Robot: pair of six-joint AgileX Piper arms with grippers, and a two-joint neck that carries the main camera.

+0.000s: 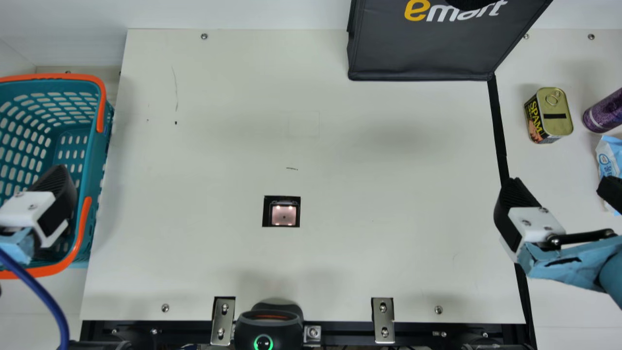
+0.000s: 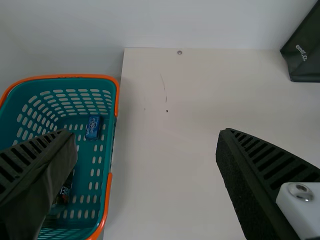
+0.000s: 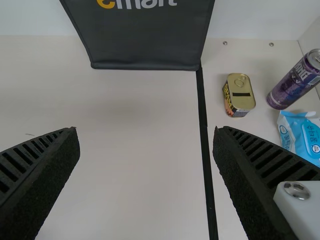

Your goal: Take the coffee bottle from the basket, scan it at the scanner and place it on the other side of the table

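Note:
In the main view my left gripper (image 1: 46, 199) is over the front part of the teal basket (image 1: 99, 160). The left wrist view shows this gripper (image 2: 146, 137) open, its fingers wide apart with nothing between them. A dark bottle (image 2: 65, 191) lies in the basket (image 2: 107, 170), partly hidden behind one finger; whether it is the coffee bottle I cannot tell. The scanner (image 1: 284, 215) is a lit square window set in the table (image 1: 388, 194). My right gripper (image 1: 559, 187) is at the table's right side; in the right wrist view this gripper (image 3: 145, 131) stands open and empty.
Inside the basket is a small blue package (image 2: 93, 127). A black bag (image 1: 423, 48) stands at the back. Beyond the black line on the right are a Spam can (image 1: 548, 115), a purple can (image 1: 604, 113) and a blue-white packet (image 3: 303, 136). A black device (image 1: 268, 323) sits at the front edge.

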